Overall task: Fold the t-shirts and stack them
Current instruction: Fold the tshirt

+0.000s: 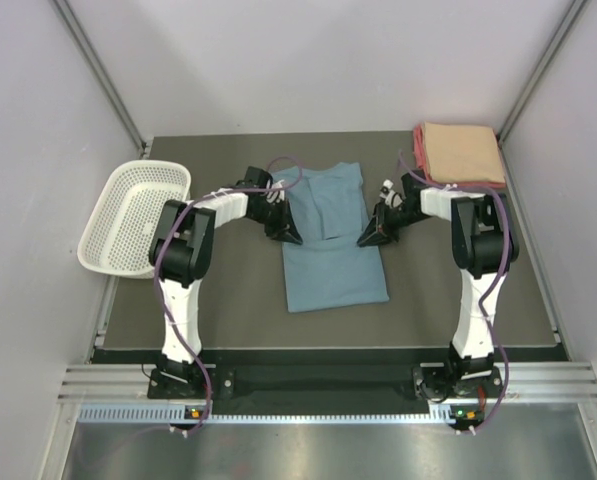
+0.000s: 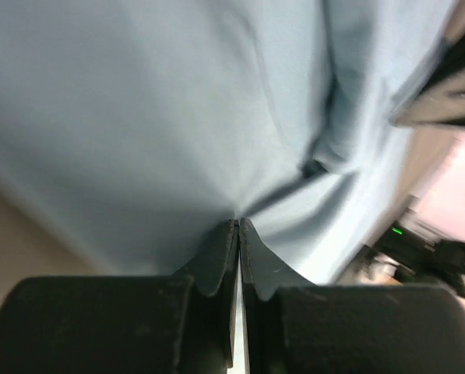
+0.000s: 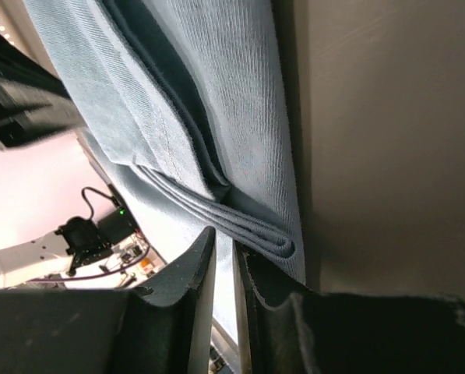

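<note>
A dusty blue-grey t-shirt (image 1: pixel 333 250) lies flat mid-table, its sleeves folded in over the upper half. My left gripper (image 1: pixel 290 236) is at its left edge and my right gripper (image 1: pixel 368 238) at its right edge, both about halfway up the shirt. In the left wrist view the left gripper (image 2: pixel 238 224) is shut, with the blue-grey cloth (image 2: pixel 139 117) puckered at its tips. In the right wrist view the right gripper (image 3: pixel 224 238) is slightly open and opening at the shirt (image 3: pixel 216 86), with no cloth between its fingers, beside a rolled folded edge (image 3: pixel 273 243). A folded peach t-shirt (image 1: pixel 465 150) lies on a pink-red one (image 1: pixel 419 150) at the back right.
A white mesh basket (image 1: pixel 133 215) sits tilted at the table's left edge, close to the left arm. The dark table mat (image 1: pixel 228 310) ends at grey walls on both sides. The folded stack lies just behind the right arm's elbow.
</note>
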Available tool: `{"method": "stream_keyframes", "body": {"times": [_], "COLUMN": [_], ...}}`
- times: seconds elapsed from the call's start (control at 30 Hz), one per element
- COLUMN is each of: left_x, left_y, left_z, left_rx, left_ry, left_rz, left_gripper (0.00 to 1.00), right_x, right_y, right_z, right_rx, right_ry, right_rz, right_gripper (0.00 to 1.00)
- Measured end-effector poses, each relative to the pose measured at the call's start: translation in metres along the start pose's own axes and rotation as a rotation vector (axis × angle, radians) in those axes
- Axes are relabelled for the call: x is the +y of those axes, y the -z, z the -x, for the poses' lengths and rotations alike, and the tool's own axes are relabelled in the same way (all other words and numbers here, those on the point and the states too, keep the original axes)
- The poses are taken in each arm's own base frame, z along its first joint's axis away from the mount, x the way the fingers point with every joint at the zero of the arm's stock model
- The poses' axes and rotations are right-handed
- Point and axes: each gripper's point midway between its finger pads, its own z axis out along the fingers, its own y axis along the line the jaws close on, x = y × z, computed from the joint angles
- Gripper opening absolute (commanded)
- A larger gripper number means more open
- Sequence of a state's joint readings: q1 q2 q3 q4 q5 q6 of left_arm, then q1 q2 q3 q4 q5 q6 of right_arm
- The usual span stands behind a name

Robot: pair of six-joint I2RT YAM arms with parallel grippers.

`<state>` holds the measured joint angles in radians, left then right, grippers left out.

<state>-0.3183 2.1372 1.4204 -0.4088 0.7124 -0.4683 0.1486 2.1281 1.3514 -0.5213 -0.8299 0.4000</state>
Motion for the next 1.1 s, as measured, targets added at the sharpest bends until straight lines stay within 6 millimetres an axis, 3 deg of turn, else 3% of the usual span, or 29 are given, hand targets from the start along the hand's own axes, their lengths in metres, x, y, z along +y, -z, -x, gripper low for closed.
{"method": "stream_keyframes", "body": {"times": [0.17,0.4,0.5,0.73,0.9,1.1], "left_x": [0.019,0.020,0.004,-0.054,-0.052,-0.013], "left_y": [0.011,0.029,0.046,0.079,0.067,0.032], "left_z": [0.016,0.014,0.013,0.011,-0.011,-0.039], "left_rx": [-0.041,-0.060,-0.087,-0.170,-0.112,-0.021], "left_ry": [-0.053,-0.086,-0.108,-0.188,-0.135,-0.003], "left_rz": [0.106,0.191,0.202,0.132,0.080,0.056], "left_gripper": [0.07,0.09,0.09,0.09,0.09,0.05], "right_x": [0.001,-0.005,-0.004,0.011,0.005,-0.014], "right_y": [0.003,0.016,0.027,0.046,0.042,0.024], "right_z": [0.005,0.013,0.018,0.016,0.018,0.030], "right_rx": [-0.008,-0.032,-0.062,-0.110,-0.110,-0.097], "right_ry": [0.005,-0.002,0.014,0.064,0.054,0.034], "right_rz": [-0.009,-0.048,-0.066,-0.059,-0.068,-0.087], "right_gripper": [0.20,0.20,0.20,0.18,0.17,0.17]}}
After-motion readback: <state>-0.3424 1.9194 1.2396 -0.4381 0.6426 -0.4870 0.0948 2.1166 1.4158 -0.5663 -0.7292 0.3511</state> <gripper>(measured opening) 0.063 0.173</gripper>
